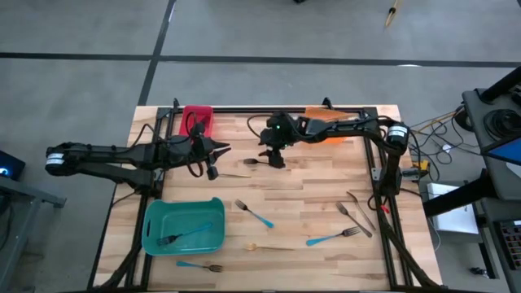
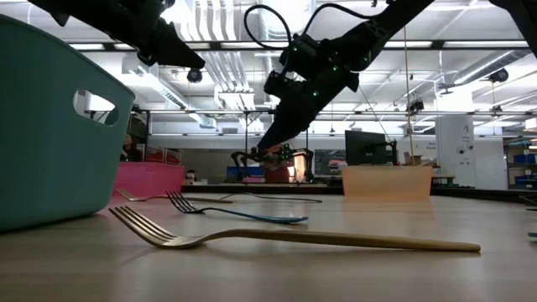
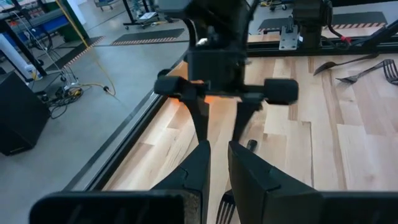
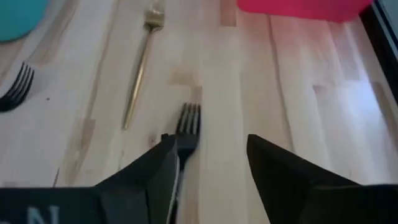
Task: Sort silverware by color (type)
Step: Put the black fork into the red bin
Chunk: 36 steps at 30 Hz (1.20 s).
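My right gripper (image 1: pixel 273 156) hangs open a little above the middle of the table's far half. Under it a dark fork (image 4: pixel 187 124) lies flat on the wood, its tines pointing away and its handle running below one finger (image 4: pixel 158 165). I see no touch between them. A gold fork (image 4: pixel 139 70) lies just beyond it. My left gripper (image 1: pixel 221 150) hovers to the left of the dark fork (image 1: pixel 256 161), fingers shut with nothing between them (image 3: pixel 217 163). Other forks lie on the near half: blue-handled (image 1: pixel 254 214), gold (image 1: pixel 270 247), dark (image 1: pixel 356 218).
A red bin (image 1: pixel 198 120) and an orange bin (image 1: pixel 330 124) stand at the far edge. A teal bin (image 1: pixel 184 227) at the near left holds a blue-handled fork. More blue-handled forks lie at the near edge (image 1: pixel 200 265) and near right (image 1: pixel 334 238). Black frame rails border the table.
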Motion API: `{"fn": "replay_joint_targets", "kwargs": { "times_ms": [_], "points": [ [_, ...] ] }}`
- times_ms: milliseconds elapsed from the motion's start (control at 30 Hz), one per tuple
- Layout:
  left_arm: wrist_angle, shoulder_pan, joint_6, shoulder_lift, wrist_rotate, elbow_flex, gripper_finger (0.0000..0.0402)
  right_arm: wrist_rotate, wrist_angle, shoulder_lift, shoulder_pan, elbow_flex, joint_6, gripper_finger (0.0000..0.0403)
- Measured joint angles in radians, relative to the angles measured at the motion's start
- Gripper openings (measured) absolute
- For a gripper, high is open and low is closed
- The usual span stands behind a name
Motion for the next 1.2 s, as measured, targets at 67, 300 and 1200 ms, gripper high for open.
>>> {"fn": "replay_joint_targets", "kwargs": {
  "times_ms": [67,300,1200],
  "points": [
    [0.0,0.0,0.0,0.0,0.0,0.0,0.0039,0.008,0.034,0.013,0.006,-0.013,0.019,0.019],
    [0.002,0.0,0.0,0.0,0.0,0.0,0.0039,0.023,0.034,0.121,0.023,-0.012,0.031,0.0191],
    [0.056,0.0,0.019,0.0,0.0,0.0,0.0039,0.046,0.187,0.22,0.029,-0.012,0.093,0.001]
  ]
}}
